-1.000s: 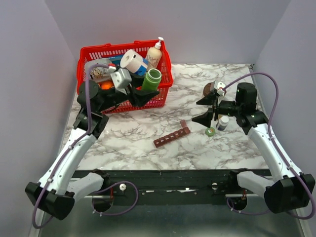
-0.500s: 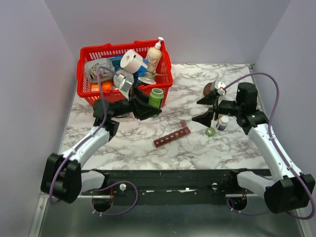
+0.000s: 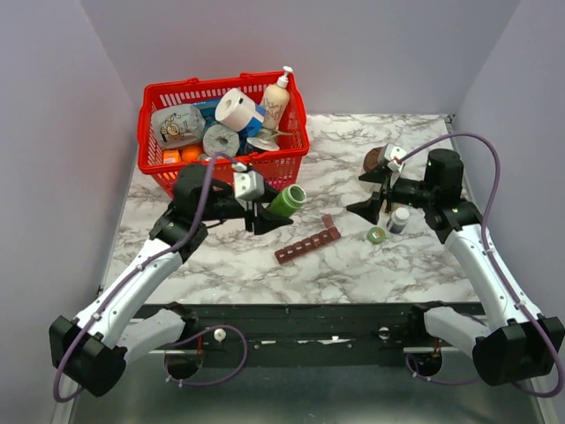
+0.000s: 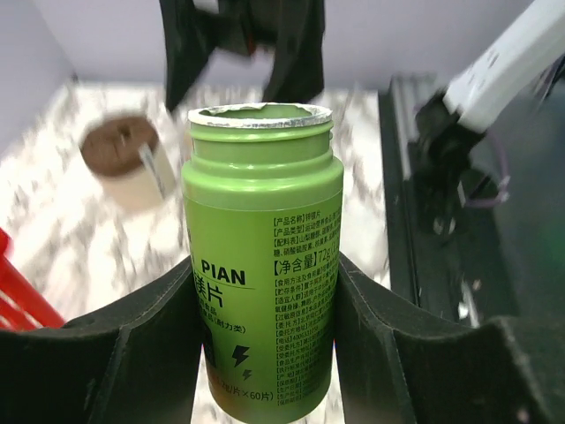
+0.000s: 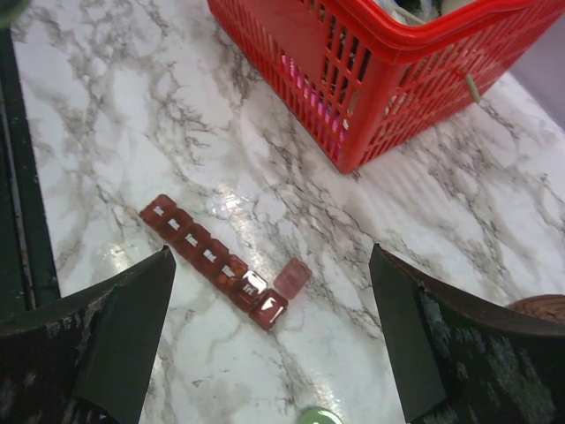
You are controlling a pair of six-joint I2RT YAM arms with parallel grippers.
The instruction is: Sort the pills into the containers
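Note:
The dark red-brown pill organizer strip (image 3: pixel 307 246) lies on the marble mid-table, with one end lid (image 3: pixel 327 221) flipped open. It also shows in the right wrist view (image 5: pixel 216 261), with orange pills in one compartment. My left gripper (image 3: pixel 281 205) is shut on an uncapped green pill bottle (image 3: pixel 288 200), held tilted above the table just left of the strip. In the left wrist view the bottle (image 4: pixel 263 256) sits between both fingers (image 4: pixel 132 353). My right gripper (image 3: pixel 369 194) is open and empty, hovering right of the strip (image 5: pixel 274 327).
A red mesh basket (image 3: pixel 221 88) full of goods stands at the back left. A green cap (image 3: pixel 376 235) and a small white bottle (image 3: pixel 400 218) sit right of the strip. A brown round object (image 3: pixel 372 159) lies behind the right gripper.
My left arm carried the green bottle from the basket's front edge forward and right, toward the strip, and tipped it sideways. The right gripper has barely moved.

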